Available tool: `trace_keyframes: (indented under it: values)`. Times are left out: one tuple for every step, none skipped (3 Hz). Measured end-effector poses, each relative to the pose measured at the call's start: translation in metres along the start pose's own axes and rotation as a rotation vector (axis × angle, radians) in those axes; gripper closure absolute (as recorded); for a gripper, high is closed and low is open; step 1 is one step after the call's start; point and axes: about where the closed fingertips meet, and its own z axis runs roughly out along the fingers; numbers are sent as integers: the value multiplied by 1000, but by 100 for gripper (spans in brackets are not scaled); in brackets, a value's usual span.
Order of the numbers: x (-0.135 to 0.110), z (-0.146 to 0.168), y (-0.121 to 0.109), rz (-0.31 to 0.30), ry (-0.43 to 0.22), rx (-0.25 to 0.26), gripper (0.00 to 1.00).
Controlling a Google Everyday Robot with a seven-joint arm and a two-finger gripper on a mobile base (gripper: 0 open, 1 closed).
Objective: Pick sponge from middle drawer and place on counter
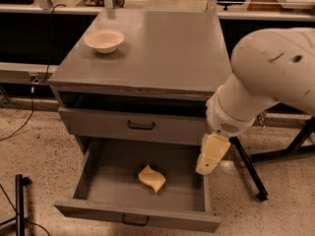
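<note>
The pale-yellow sponge (152, 178) lies curled on the floor of the middle drawer (98, 206), the lowest grey drawer, which is pulled wide open. The grey counter (157, 48) tops the cabinet. My gripper (210, 156), with cream-yellow fingers pointing down, hangs over the drawer's right side, to the right of the sponge and above it, apart from it. It holds nothing that I can see. The white arm reaches in from the right.
A cream bowl (104, 40) sits on the counter's back left. The shallower handled drawer (140, 126) above stands slightly out. A black stand's legs (256, 178) are on the floor to the right, and a dark pole (19, 200) at the lower left.
</note>
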Motion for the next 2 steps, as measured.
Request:
trace_keyframes:
  values:
    - [-11, 38, 0, 1, 13, 41, 0]
    - [-11, 38, -2, 6, 11, 52, 0]
